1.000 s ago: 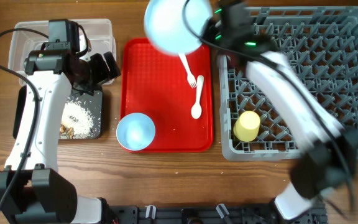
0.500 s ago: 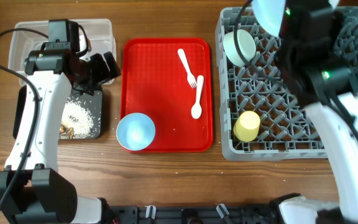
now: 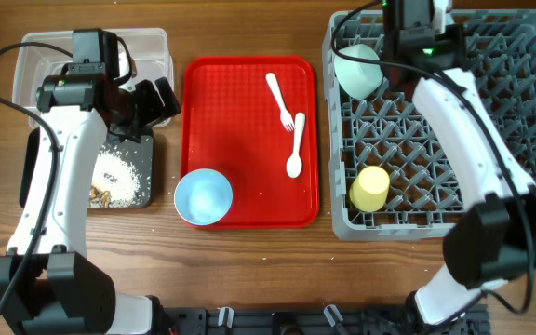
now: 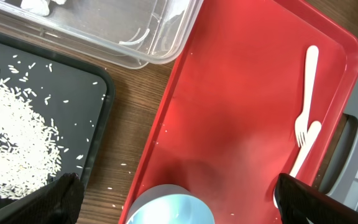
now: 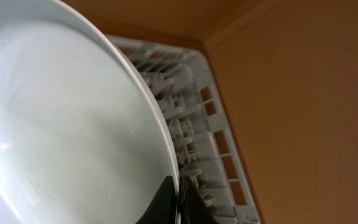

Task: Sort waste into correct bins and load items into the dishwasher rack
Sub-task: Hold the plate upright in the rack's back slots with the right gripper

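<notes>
- R tool: pinched shut on rim of the plate. Plate stands on edge, w/ the rack right behind it in wrist view.
- Overhead: my R arm reaches over rack's far-left part. Can't make out the plate from there.
- L tool: jaws wide, nothing in them. Hovers over the strip of counter btwn black tray and red tray.
- Green bowl: in rack, far-left corner, among the pegs.
- Yellow cup: also in rack, near-left area, well apart from green bowl.
- Blue bowl: upright on red tray, near-left corner, right at the tray's edge.
- Fork & spoon: flat on red tray, R half. Fork farther back, its tines touching the spoon's handle.
- Black tray: holds a heap of rice, plus a few brown scraps at its near edge.
- Tub: just behind black tray, beside red tray's far-left corner. My L arm hides most of its inside.
</notes>
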You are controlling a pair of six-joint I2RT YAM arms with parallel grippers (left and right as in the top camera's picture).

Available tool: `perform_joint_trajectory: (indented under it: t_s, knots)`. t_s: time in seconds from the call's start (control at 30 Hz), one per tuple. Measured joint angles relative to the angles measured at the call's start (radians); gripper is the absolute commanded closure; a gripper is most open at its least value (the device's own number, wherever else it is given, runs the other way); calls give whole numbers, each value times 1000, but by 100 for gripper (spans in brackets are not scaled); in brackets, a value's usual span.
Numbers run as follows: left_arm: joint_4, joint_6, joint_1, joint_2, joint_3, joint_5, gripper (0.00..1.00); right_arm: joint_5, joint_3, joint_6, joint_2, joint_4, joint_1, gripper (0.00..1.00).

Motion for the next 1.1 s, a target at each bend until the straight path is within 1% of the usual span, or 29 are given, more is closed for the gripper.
perform_joint_trajectory:
  t_s: [0.17, 0.27, 0.3, 0.43, 0.67, 0.9, 1.1]
  knots:
    - [0, 0, 0, 0, 0, 0, 0, -4, 0, -7, 17, -4, -9, 94]
    - [0, 0, 0, 0, 0, 0, 0, -26, 0, -8, 17, -4, -10, 94]
    - [0, 0, 0, 0, 0, 0, 0, -64, 0, -5, 22, -4, -8, 94]
    - [0, 0, 0, 0, 0, 0, 0, -68, 0, 21, 29, -4, -9, 96]
    - [0, 0, 0, 0, 0, 0, 0, -75, 0, 47, 24, -4, -11, 96]
    - [0, 0, 0, 0, 0, 0, 0, -106, 0, 48, -26, 5, -11, 96]
    - [0, 0, 0, 0, 0, 0, 0, -106, 0, 51, -121, 19, -11, 96]
